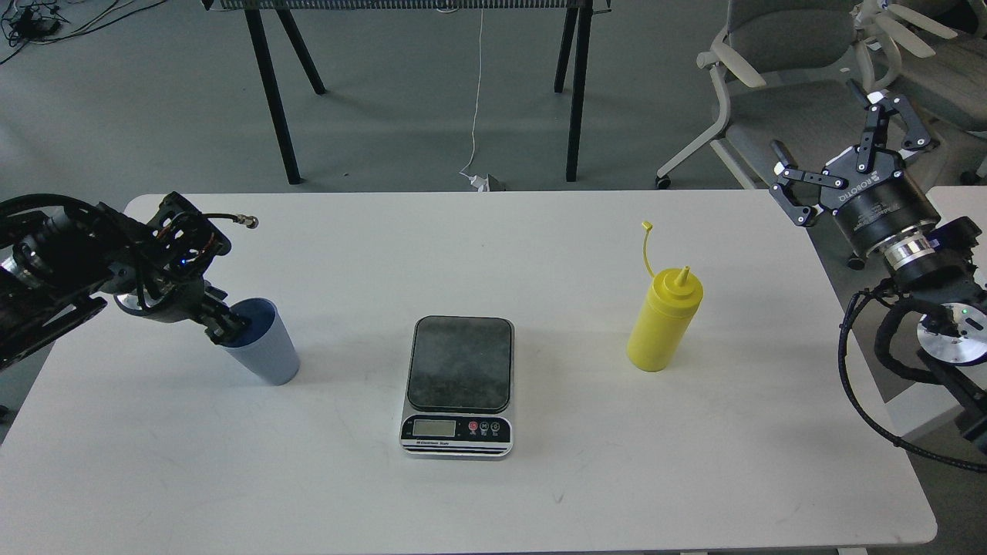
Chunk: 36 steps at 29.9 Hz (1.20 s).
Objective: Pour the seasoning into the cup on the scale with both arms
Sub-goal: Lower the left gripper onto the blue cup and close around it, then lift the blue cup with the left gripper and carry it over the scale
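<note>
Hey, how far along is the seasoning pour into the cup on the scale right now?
Nothing looks finished yet. In hand: the left gripper is at the rim of the blue cup, which stands on the table left of the scale. Left: setting the cup on the bare scale, then taking up the yellow bottle, untouched, with the open right gripper off to its right, and pouring.

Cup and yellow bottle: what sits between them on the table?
Head view: only the scale, its plate bare, sits between the cup and the yellow bottle; otherwise bare table.
</note>
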### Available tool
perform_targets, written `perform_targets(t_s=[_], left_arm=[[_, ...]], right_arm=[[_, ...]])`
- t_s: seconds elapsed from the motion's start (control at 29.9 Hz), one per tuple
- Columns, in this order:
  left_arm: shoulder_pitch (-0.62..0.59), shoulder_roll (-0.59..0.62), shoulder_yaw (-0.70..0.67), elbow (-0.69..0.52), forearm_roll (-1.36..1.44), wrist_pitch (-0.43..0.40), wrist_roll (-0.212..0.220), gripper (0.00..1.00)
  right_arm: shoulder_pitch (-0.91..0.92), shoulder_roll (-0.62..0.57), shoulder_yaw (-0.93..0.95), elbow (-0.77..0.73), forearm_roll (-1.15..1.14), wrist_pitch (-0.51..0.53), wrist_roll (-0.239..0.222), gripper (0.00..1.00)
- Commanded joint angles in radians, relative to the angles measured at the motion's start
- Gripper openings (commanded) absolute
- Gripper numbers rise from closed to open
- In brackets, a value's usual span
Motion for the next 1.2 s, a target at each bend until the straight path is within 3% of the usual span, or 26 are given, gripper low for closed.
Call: perform_targets(t_s=[0.0, 0.13, 0.37, 0.84, 1.04, 1.17], left_arm=[[-0.004, 0.000, -0.004, -0.005, -0.036, 0.000, 0.000, 0.34], [-0.004, 0.000, -0.004, -0.014, -0.044, 0.000, 0.000, 0.20], [0.001, 0.003, -0.001, -0.028, -0.044, 0.000, 0.000, 0.07], [-0.060, 0.009, -0.001, -0.026, -0.125, 0.000, 0.000, 0.03], [-0.178, 0.006, -0.004, -0.044, -0.246, 0.000, 0.000, 0.04], [-0.295, -0.005, -0.007, -0.135, -0.352, 0.000, 0.000, 0.04]], right_arm=[[0.000, 0.000, 0.000, 0.000, 0.000, 0.000, 0.000, 0.99], [0.000, 0.000, 0.000, 0.000, 0.000, 0.000, 0.000, 0.99], [-0.002, 0.000, 0.000, -0.002, 0.000, 0.000, 0.000, 0.99], [-0.002, 0.005, 0.002, -0.003, 0.000, 0.000, 0.000, 0.99], [-0.002, 0.006, 0.002, -0.003, -0.002, 0.000, 0.000, 0.99], [-0.003, 0.006, 0.002, -0.005, -0.002, 0.000, 0.000, 0.99]])
